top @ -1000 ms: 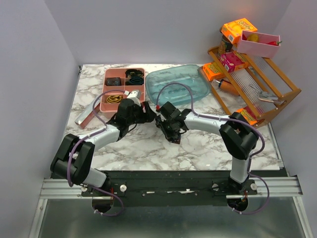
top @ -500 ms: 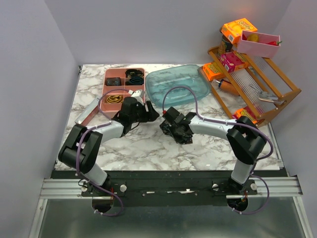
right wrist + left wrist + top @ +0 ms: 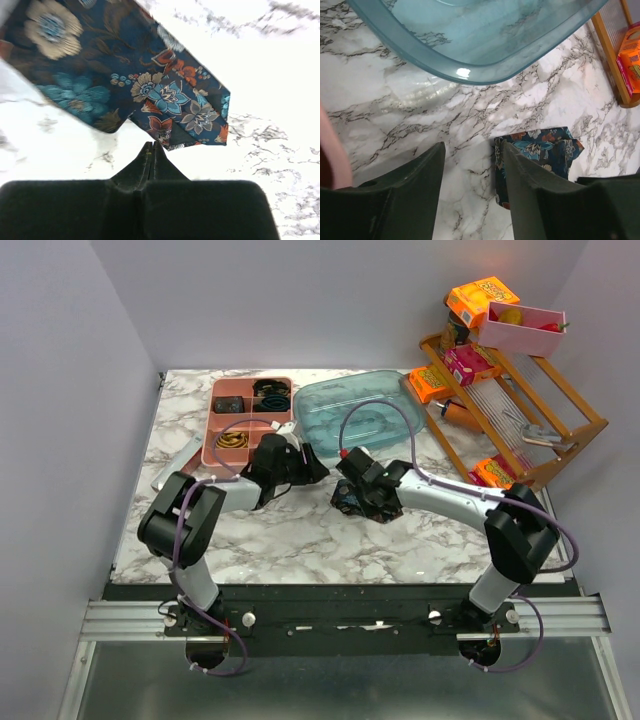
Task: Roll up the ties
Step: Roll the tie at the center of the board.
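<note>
One tie (image 3: 150,95), dark navy with an orange, red and pale-blue floral print, lies folded in a small bundle on the marble table (image 3: 300,540). In the top view it is a dark patch (image 3: 349,504) under my right gripper (image 3: 355,496). My right gripper (image 3: 151,145) is shut and empty, its tips at the bundle's near edge. My left gripper (image 3: 472,155) is open and empty, low over the table, and the tie (image 3: 540,150) lies just outside its right finger (image 3: 525,185). In the top view the left gripper (image 3: 306,468) is just left of the tie.
A translucent teal tray (image 3: 360,410) lies just beyond both grippers and fills the top of the left wrist view (image 3: 485,45). A pink compartment box (image 3: 250,415) holding rolled items stands at back left. A wooden rack (image 3: 515,410) with snack boxes stands at the right.
Both grippers have shifted to the right and a little away from me, toward the teal tray. The right arm's elbow has swung right. The tie bundle has moved right with the right gripper.
</note>
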Controlling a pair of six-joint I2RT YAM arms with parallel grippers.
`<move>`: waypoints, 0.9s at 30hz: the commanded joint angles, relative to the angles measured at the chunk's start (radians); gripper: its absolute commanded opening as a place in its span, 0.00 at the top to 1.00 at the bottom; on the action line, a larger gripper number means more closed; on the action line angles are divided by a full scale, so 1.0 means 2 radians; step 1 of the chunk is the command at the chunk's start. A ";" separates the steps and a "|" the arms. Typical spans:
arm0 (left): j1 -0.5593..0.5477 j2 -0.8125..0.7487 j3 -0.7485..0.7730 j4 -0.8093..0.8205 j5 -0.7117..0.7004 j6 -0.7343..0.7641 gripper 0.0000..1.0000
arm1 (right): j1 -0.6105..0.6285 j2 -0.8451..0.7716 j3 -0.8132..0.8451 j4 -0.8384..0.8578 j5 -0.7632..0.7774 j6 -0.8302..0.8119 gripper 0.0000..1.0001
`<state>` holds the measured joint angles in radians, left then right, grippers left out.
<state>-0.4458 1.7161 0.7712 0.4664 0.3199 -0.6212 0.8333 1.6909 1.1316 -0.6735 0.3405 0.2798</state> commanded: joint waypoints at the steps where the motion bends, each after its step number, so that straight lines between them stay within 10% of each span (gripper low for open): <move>1: -0.010 0.032 0.024 0.021 0.013 -0.005 0.44 | -0.012 -0.011 0.027 0.020 -0.009 0.005 0.99; 27: -0.036 0.052 -0.007 0.081 -0.008 -0.028 0.51 | -0.050 0.149 0.124 0.038 -0.054 -0.052 0.99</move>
<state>-0.5148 1.8748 0.8120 0.5915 0.3279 -0.6758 0.7326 1.9404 1.3323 -0.6121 0.3035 0.2070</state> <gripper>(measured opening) 0.495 0.011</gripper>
